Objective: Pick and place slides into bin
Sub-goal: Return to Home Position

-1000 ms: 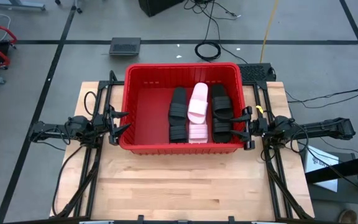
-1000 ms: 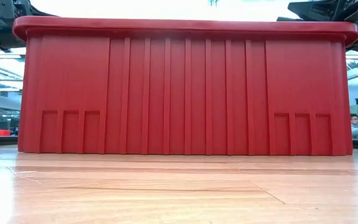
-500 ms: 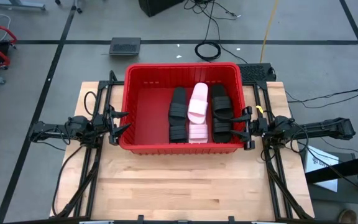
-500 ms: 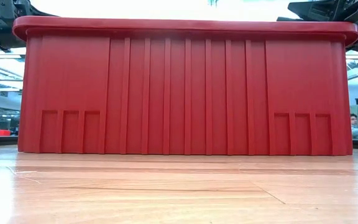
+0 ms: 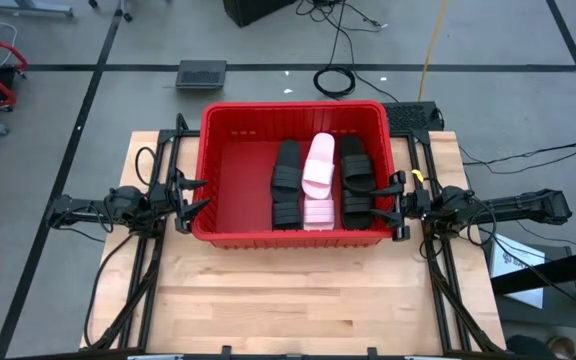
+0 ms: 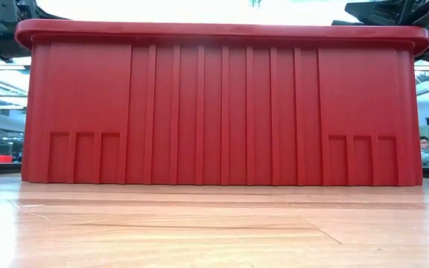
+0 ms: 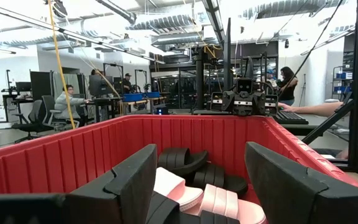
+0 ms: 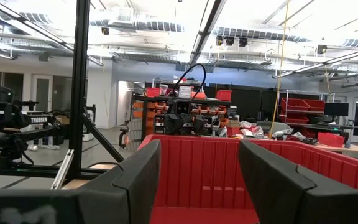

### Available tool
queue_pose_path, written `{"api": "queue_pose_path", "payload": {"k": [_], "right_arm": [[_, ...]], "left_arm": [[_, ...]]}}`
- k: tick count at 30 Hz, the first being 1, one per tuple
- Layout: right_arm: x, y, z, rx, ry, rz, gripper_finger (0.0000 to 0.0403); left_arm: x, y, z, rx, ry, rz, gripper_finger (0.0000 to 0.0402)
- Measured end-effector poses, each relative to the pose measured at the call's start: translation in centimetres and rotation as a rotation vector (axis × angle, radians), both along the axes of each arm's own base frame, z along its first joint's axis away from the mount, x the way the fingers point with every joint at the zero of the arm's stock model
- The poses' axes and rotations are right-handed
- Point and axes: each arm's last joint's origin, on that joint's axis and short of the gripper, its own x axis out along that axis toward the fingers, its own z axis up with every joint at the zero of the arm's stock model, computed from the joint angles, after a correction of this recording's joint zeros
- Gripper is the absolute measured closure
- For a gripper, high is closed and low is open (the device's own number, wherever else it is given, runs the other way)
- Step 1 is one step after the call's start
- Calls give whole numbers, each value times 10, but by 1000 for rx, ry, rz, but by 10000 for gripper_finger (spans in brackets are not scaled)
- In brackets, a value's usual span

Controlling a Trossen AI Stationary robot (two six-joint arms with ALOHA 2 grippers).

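The red bin stands in the middle of the table toward its far edge; its near wall fills the low view. Inside, on the right half, lie several slides in three rows: black ones, pale pink ones, black ones. In the left wrist view the black and pink slides show on the bin's floor. My left gripper stands open with its fingertips over the bin's left wall. My right gripper stands open with its fingers reaching in over its right wall. Neither holds anything.
Bare wooden table top lies between the bin and the near edge. The bin's left half holds nothing. Black frame rails run along both sides of the table. People sit at desks in the room beyond.
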Motion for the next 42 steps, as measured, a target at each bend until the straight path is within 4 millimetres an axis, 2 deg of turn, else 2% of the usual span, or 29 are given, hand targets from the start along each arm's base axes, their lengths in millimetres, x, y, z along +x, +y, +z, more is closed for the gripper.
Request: {"api": "queue_pose_path", "payload": {"k": [42], "right_arm": [[0,0,0,0,0,0,195]], "left_arm": [[0,0,0,0,0,0,151]]}}
